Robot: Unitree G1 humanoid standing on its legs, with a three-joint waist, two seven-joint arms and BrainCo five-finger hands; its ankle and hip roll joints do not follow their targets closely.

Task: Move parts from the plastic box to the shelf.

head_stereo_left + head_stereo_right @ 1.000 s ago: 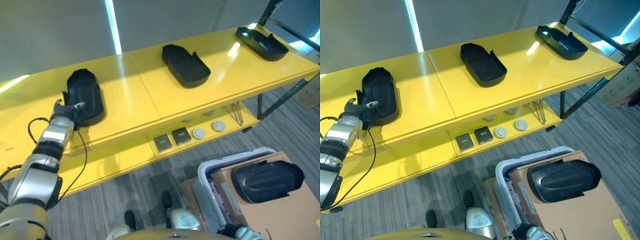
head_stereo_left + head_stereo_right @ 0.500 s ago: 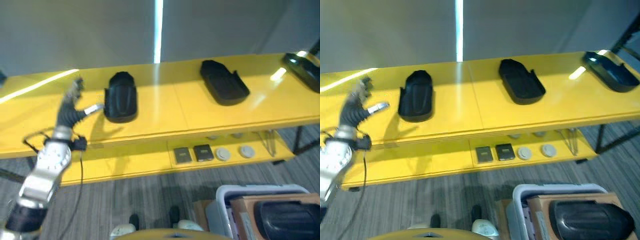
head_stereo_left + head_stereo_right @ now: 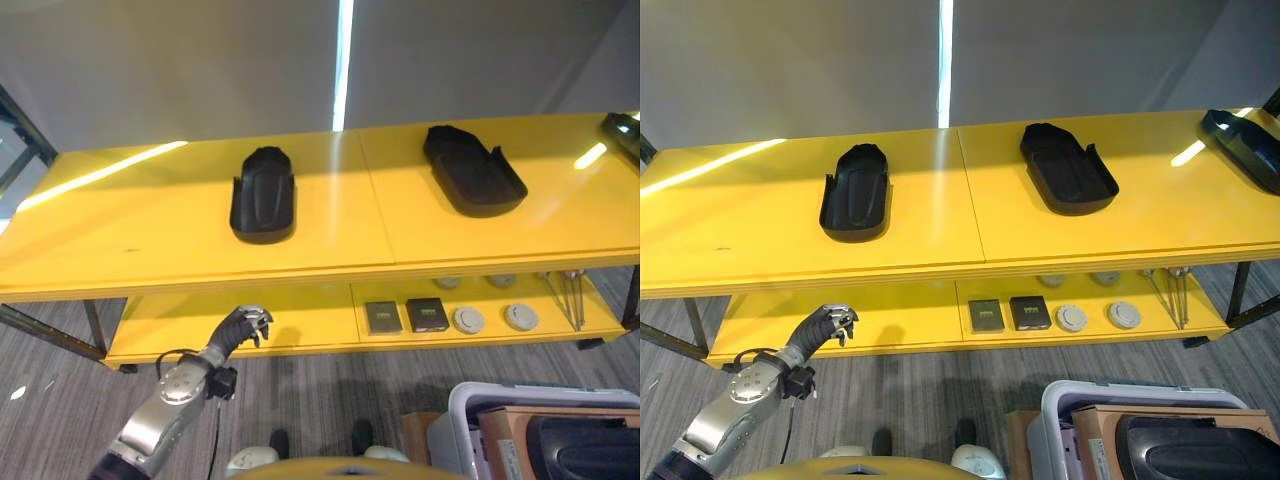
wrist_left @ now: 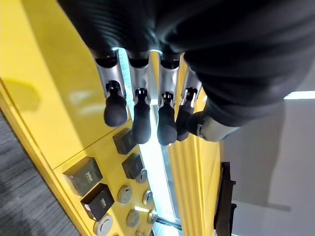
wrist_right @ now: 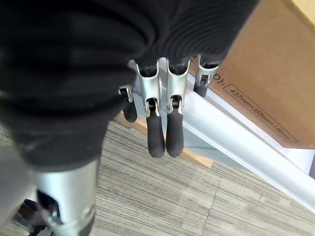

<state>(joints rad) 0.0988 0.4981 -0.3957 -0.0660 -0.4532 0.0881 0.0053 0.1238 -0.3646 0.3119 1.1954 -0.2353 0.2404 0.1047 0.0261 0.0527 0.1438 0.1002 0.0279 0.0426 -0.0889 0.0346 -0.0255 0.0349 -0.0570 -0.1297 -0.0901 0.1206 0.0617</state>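
Three black moulded parts lie on the yellow shelf's top board [image 3: 150,240]: one left of the middle [image 3: 262,193], one right of it [image 3: 475,182], one at the far right edge [image 3: 1245,145]. Another black part [image 3: 1195,445] rests on cardboard in the pale plastic box [image 3: 1060,398] on the floor at lower right. My left hand [image 3: 238,326] hangs in front of the shelf, mostly closed, its fingers [image 4: 141,118] holding nothing. Beside the box's rim [image 5: 236,142], my right hand [image 5: 157,132] is open and holds nothing.
On the lower shelf board sit two dark square boxes [image 3: 383,316] and round white discs [image 3: 468,320], with thin metal tools [image 3: 572,300] at its right end. The shelf's dark frame legs [image 3: 45,335] stand at the left. Grey carpet floor lies before the shelf.
My left hand has drawn back from the left black part, which stays on the top board. The camera has swung, shifting the whole scene.
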